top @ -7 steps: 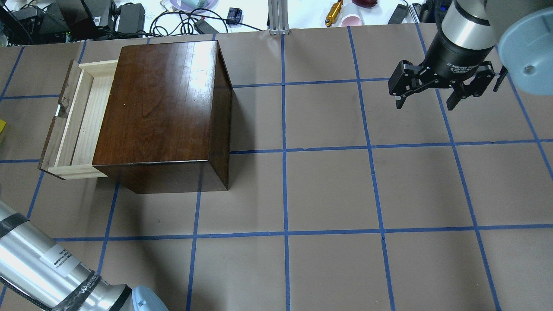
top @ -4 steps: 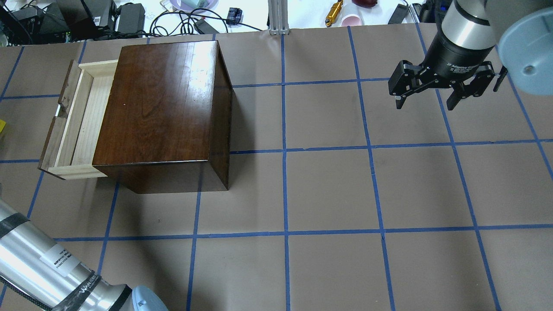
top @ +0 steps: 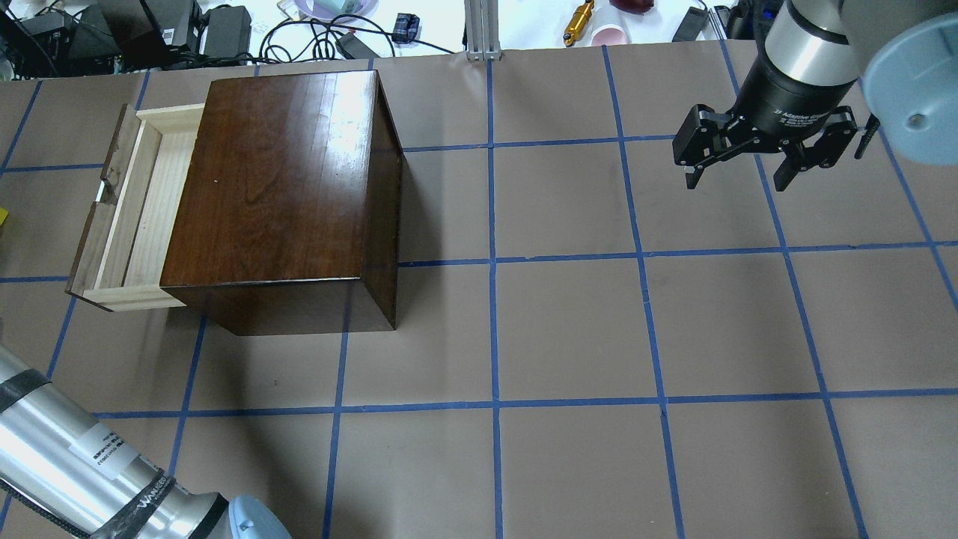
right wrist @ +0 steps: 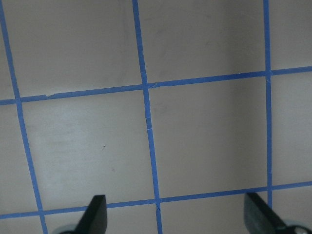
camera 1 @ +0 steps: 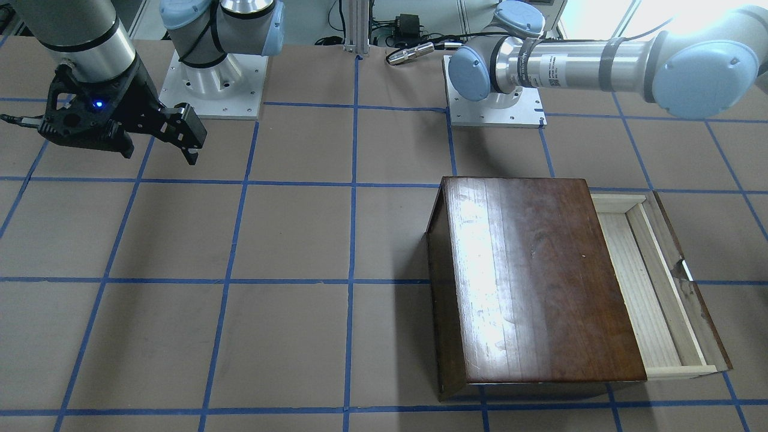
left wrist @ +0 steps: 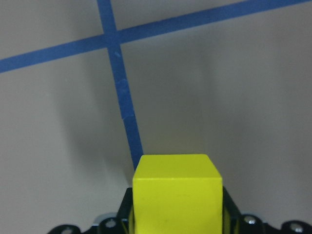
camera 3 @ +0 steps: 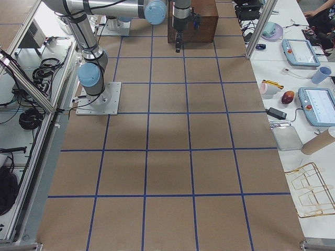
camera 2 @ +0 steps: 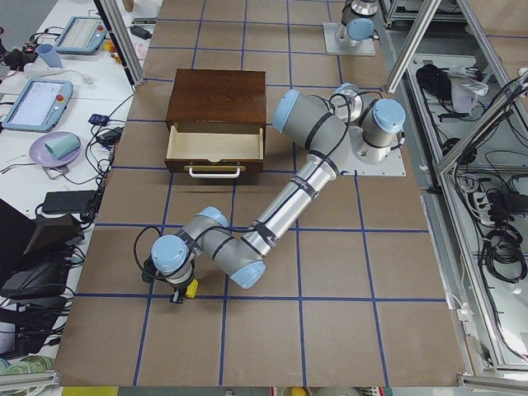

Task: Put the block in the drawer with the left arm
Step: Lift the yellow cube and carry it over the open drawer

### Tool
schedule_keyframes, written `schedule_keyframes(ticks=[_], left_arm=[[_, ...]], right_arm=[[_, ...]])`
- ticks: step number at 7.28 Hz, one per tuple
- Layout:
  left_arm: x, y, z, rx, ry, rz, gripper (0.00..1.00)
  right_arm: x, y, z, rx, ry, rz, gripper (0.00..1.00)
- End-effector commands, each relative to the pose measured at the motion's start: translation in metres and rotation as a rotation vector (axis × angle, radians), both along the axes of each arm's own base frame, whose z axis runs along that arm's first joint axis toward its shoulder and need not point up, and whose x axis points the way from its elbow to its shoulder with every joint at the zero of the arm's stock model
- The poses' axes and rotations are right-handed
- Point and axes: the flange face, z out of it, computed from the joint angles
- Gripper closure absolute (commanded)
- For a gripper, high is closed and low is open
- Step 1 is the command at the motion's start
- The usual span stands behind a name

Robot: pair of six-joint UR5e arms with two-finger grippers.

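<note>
The yellow block (left wrist: 176, 192) sits between my left gripper's black fingers (left wrist: 233, 212) in the left wrist view, just above the brown table paper. In the exterior left view my left gripper (camera 2: 177, 293) is low over the table with the block (camera 2: 190, 289), well away from the drawer's front. The drawer (top: 146, 209) is pulled open and empty, sticking out of the dark wooden box (top: 277, 180). A yellow sliver of the block (top: 3, 217) shows at the overhead view's left edge. My right gripper (top: 737, 180) is open and empty at the far right.
The left arm (top: 75, 464) stretches low across the near left corner. Cables, chargers and cups (top: 610, 34) lie beyond the table's far edge. Blue tape lines (top: 492, 262) grid the brown table cover. The drawer's white handle (camera 2: 214, 172) faces the left gripper.
The right gripper has not moved. My left gripper has closed on the yellow block.
</note>
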Motion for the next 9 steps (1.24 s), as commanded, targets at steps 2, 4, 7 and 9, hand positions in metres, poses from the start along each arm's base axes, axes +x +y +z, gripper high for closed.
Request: schedule_keyframes(ticks=[2,4,7,9], left_arm=[[-0.010,0.003,0.030,-0.023,0.017,-0.008,0.53],[-0.032,0.017,0.071,-0.017,0.024,-0.011,0.54],[-0.086,0.040,0.129,-0.008,0.029,-0.024,0.59],[-0.128,0.056,0.165,0.036,0.078,0.025,0.60]], right_arm=[[0.000,0.000,0.000,0.000,0.000,0.000,0.00],[0.000,0.000,0.000,0.000,0.000,0.000,0.00],[0.000,0.000,0.000,0.000,0.000,0.000,0.00],[0.000,0.000,0.000,0.000,0.000,0.000,0.00]])
